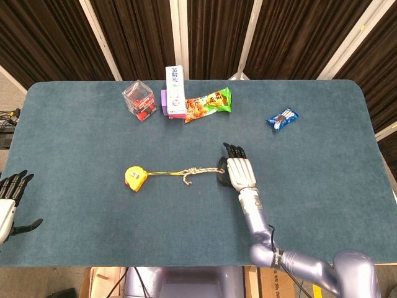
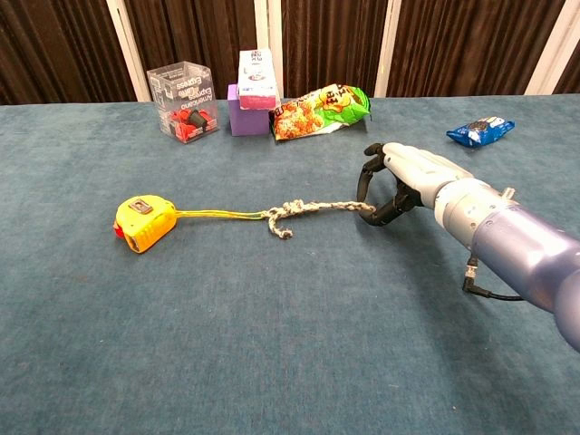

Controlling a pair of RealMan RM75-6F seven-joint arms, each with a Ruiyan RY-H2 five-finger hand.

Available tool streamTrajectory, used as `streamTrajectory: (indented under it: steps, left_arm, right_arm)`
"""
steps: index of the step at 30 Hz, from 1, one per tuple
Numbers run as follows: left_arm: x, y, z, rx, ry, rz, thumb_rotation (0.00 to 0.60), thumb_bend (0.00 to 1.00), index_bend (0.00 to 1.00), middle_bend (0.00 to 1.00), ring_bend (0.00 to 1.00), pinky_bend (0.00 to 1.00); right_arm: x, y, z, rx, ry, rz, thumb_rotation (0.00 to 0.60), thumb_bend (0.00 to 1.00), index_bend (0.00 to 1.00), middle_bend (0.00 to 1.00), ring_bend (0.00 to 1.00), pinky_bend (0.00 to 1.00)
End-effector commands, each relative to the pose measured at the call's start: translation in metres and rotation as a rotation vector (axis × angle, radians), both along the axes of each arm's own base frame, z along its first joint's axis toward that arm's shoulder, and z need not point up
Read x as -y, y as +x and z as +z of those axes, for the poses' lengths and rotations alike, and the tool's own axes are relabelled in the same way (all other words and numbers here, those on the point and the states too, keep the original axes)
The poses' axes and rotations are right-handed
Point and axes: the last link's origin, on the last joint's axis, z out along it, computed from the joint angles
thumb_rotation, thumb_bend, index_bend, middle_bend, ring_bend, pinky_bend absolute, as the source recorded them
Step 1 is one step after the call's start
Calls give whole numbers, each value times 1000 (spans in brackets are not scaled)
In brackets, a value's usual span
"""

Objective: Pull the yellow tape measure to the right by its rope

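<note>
The yellow tape measure (image 1: 134, 177) (image 2: 143, 223) lies left of the table's middle. A thin yellow cord runs right from it into a knotted braided rope (image 1: 200, 171) (image 2: 317, 208). My right hand (image 1: 239, 172) (image 2: 400, 181) is down at the rope's right end, fingers on the far side and thumb on the near side, still spread with the tip between them; no grip shows. My left hand (image 1: 10, 200) hangs off the table's left front corner, fingers spread and holding nothing.
At the back stand a clear box with red contents (image 1: 139, 100) (image 2: 184, 100), a white carton on a purple block (image 1: 175, 93) (image 2: 256, 91) and an orange-green snack bag (image 1: 208, 104) (image 2: 322, 111). A blue packet (image 1: 282, 118) (image 2: 480, 130) lies back right.
</note>
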Motion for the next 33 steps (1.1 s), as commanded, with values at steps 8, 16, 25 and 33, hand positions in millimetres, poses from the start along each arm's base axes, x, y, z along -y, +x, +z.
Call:
streamTrajectory:
  steps: [8, 16, 25, 33]
  left_arm:
    - [0, 0, 0, 3, -1, 1, 600, 0, 0, 0, 0, 0]
    - [0, 0, 0, 5, -2, 3, 600, 0, 0, 0, 0, 0]
    - [1, 0, 0, 6, -2, 6, 600, 0, 0, 0, 0, 0]
    - [1, 0, 1, 6, 0, 7, 600, 0, 0, 0, 0, 0]
  right_arm:
    - [1, 1, -2, 4, -3, -2, 600, 408, 565, 110, 0, 0]
    - [0, 2, -4, 8, 2, -1, 600, 452, 588, 116, 0, 0]
    - [-1, 4, -3, 11, -3, 3, 600, 458, 615, 121, 0, 0]
    - [-4, 4, 8, 8, -22, 21, 600, 458, 621, 122, 0, 0]
